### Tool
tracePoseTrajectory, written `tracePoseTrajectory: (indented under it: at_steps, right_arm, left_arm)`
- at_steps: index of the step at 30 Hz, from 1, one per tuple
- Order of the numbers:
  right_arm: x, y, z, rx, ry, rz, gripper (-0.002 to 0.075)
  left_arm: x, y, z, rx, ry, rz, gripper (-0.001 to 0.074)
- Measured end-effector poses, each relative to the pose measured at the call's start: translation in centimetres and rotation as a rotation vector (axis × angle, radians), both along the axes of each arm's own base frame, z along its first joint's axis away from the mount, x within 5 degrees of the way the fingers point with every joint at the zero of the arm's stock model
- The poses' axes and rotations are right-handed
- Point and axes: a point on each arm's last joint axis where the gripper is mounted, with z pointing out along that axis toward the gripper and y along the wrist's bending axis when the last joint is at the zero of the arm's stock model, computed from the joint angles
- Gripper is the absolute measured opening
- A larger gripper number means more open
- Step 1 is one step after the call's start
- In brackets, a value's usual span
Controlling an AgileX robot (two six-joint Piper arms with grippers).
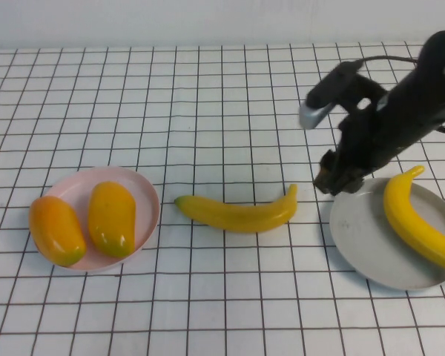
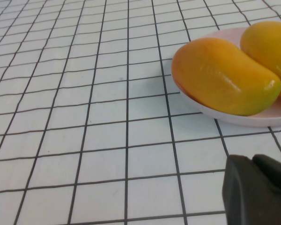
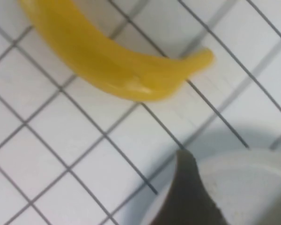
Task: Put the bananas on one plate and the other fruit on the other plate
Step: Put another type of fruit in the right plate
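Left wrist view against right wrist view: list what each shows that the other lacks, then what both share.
Only the left wrist view shows the two mangoes lying side by side on the pink plate, with a dark part of the left end effector at the frame's edge.

Only the right wrist view shows the banana on the cloth, the grey plate and a dark finger of the right end effector, well above the plate's rim.

Both show the white gridded tablecloth.
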Motion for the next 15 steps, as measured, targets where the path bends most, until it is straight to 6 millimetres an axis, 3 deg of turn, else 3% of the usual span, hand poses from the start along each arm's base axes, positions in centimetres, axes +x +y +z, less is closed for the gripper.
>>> tracePoseTrajectory:
  at_steps: [4,8,15]
  right_arm:
    - [-1.0,4.6,0.1,-0.039,-0.1,0.277,0.041]
    - [-1.1,8.4,-1.5,-0.079,-0.132,0.448,0.041]
    - [0.8,11.9,-5.4,-0.179,-0.064,0.574,0.041]
  left_arm:
    - [0.0,0.0,0.0,0.0,0.0,0.0,-0.0004]
    - [0.0,0.0,0.0,0.0,0.0,0.0,-0.0004]
    - [0.0,0.0,0.0,0.0,0.0,0.0,-0.0004]
